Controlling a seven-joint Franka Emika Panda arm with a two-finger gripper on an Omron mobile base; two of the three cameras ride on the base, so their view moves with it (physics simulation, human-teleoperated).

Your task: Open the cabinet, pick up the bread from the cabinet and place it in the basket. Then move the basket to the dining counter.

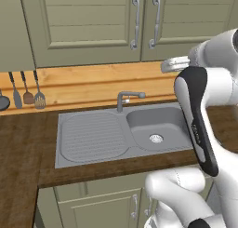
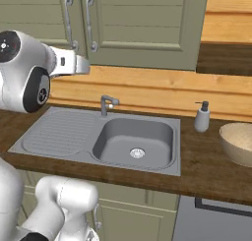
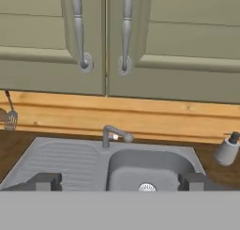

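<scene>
The cabinet hangs above the sink with both sage-green doors shut; its two curved grey handles meet at the centre seam. The bread is hidden from view. The basket, a wide beige bowl, stands on the dark worktop at the far right, beyond the soap dispenser. In the hand view my gripper is open: its two dark fingertips stand far apart with nothing between them, facing the doors from some distance. The dining counter is out of view.
A grey steel sink with a tap is set in the dark wood worktop below the cabinet. A soap dispenser stands right of the sink. Several utensils hang on the wooden backsplash at the left.
</scene>
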